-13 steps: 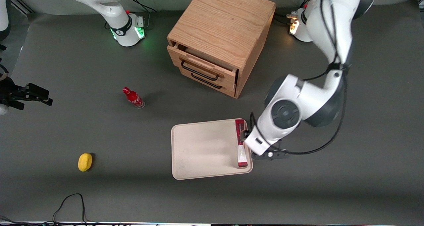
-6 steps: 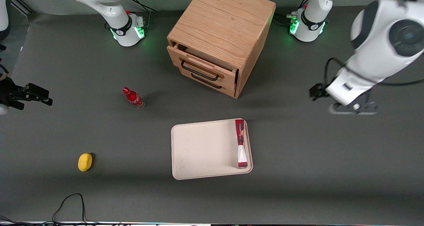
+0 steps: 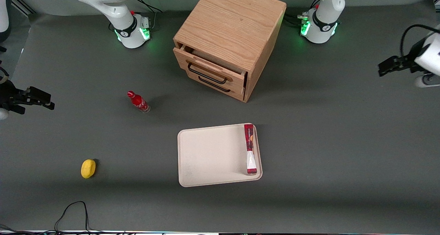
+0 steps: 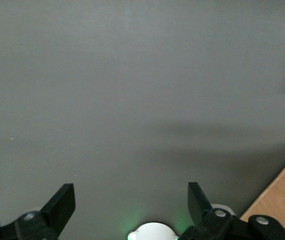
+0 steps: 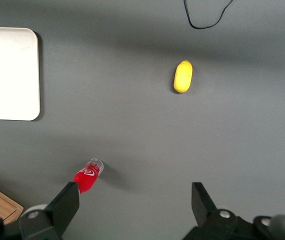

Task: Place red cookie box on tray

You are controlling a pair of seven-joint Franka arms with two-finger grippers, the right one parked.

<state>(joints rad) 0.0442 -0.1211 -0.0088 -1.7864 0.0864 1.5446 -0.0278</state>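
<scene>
The red cookie box (image 3: 250, 149) stands on its narrow edge on the tray (image 3: 209, 156), right along the tray's rim at the working arm's end, its long side running from nearer the front camera to farther from it. The white patch on it sits at the end nearer the camera. The gripper (image 3: 386, 65) is nowhere near it: it hangs well apart from the tray, out at the working arm's end of the table and farther from the front camera than the box. In the left wrist view the gripper (image 4: 130, 197) has its two dark fingers (image 4: 62, 202) spread wide with only bare grey table (image 4: 132, 90) between them, so it holds nothing. A wooden drawer cabinet (image 3: 230, 39) stands farther from the camera than the tray, with its top drawer slightly out. Toward the parked arm's end stand a small red bottle (image 3: 138, 101) and, nearer the camera, a yellow lemon (image 3: 88, 168).
</scene>
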